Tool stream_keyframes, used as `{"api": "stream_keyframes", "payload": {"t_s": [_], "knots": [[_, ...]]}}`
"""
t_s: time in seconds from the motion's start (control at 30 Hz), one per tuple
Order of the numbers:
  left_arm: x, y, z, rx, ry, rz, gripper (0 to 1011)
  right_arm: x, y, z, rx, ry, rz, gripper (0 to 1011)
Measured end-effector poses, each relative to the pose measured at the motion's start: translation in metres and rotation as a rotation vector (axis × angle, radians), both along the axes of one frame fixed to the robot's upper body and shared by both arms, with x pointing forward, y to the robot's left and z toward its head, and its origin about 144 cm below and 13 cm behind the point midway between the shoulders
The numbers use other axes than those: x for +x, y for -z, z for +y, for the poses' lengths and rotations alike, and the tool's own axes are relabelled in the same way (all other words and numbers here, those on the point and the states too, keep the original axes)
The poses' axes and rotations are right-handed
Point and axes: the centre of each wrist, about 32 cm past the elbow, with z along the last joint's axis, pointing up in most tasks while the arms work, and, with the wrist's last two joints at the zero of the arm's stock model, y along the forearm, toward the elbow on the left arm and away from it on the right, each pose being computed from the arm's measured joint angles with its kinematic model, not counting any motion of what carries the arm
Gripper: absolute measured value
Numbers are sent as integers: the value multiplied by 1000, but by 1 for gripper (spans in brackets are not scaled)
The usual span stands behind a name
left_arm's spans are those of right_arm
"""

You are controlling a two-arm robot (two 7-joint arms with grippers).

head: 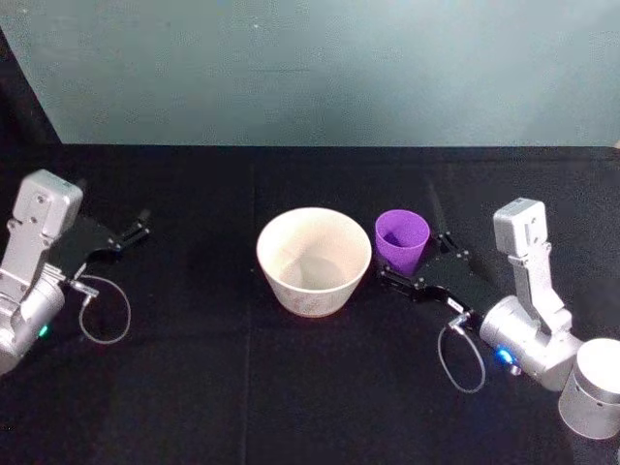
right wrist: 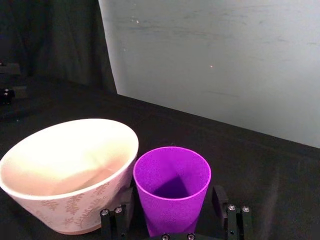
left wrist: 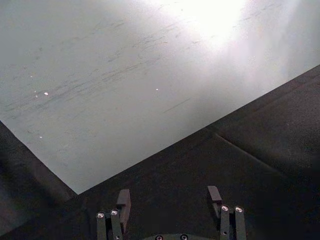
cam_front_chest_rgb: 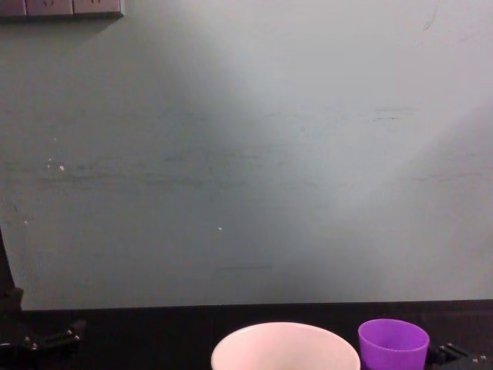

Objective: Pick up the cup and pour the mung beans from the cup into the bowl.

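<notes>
The purple cup (head: 401,240) stands upright on the black table (head: 242,387), mouth up, a little right of the middle of the surface. In the right wrist view the cup (right wrist: 172,175) shows a smooth purple inside wall and floor. It stands just beside the right wall of the bowl (head: 310,295); whether the two touch cannot be told.

The bowl is pale pinkish-white, upright and much wider than the cup, and it stands at about the middle of the table. Its outer wall (right wrist: 75,210) carries a faint leaf pattern. In the chest view the bowl's rim (cam_front_chest_rgb: 285,347) and the cup (cam_front_chest_rgb: 393,343) stand side by side along the lower edge, the cup to the right.

The right gripper (head: 415,259) lies low on the near-right side of the cup, reaching in from the table's right edge. Its jaws are spread, with one dark finger (right wrist: 218,196) on each side of the cup's lower body. A narrow gap shows at this finger, so the cup is straddled, not clamped.

The left gripper (head: 140,228) sits near the table's left edge, well apart from the bowl. In its own wrist view its jaws (left wrist: 169,196) are wide apart and hold nothing, over bare black cloth. A grey-green wall (cam_front_chest_rgb: 246,154) rises behind the far edge.
</notes>
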Motion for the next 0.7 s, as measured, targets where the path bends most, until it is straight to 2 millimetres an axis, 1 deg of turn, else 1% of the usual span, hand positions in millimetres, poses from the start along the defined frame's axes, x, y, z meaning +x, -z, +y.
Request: {"api": "stream_keyframes", "payload": {"t_s": [0.7], "knots": [[0, 0, 0, 0, 0, 0, 1000, 10, 1, -1, 24, -20, 2, 1000]]}}
